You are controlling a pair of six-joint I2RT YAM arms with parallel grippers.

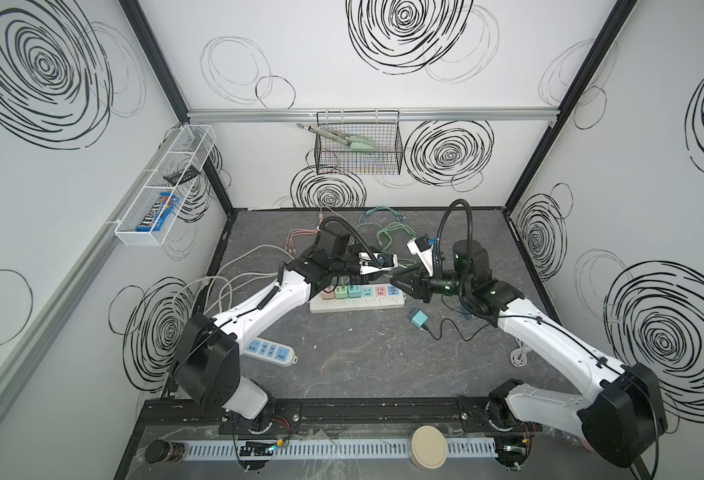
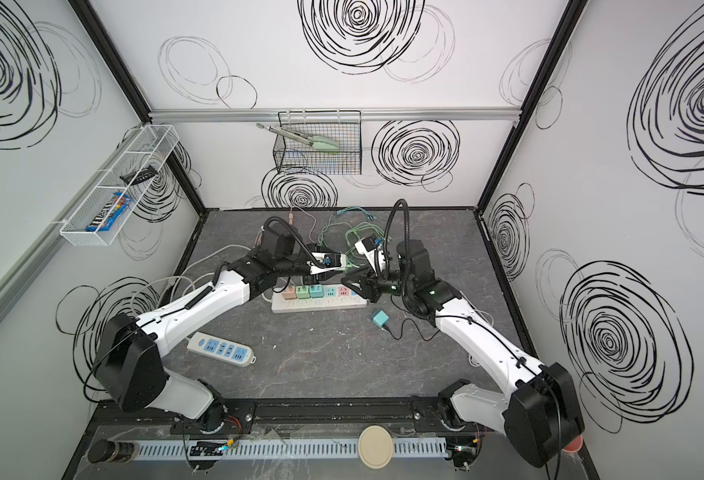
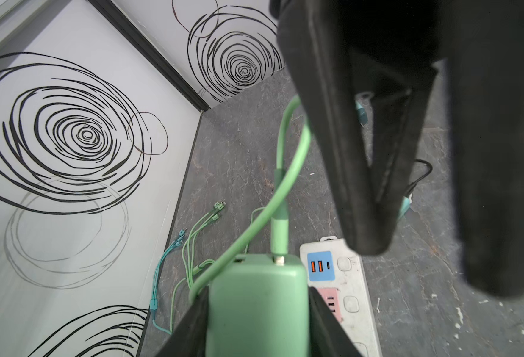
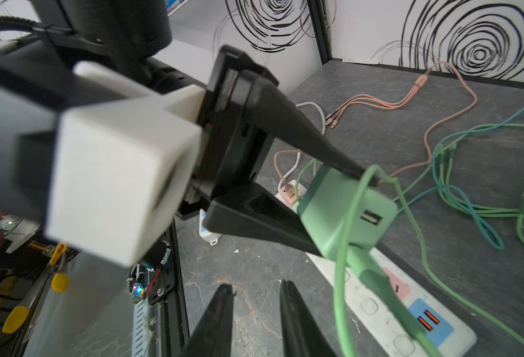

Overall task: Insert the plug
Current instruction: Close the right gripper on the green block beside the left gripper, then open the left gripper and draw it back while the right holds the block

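The left gripper (image 4: 345, 214) clamps the green plug (image 3: 257, 309) between its fingers, pressing on two flat opposite sides. The right gripper (image 4: 256, 287) stands at about 5 o'clock of it in both top views, its fingers narrow with nothing between them. A green cable (image 3: 279, 197) leaves the plug's outer face and loops across one left fingertip. The plug is over the right half of the power strip (image 1: 358, 306), near the table's centre. Its pins sit in no socket. I judge it light, rigid and smooth. The flat faces are the place to hold it, squarely, since the springy cable could twist it. A teal adapter (image 1: 418, 320) lies loose at 4 o'clock from the strip.
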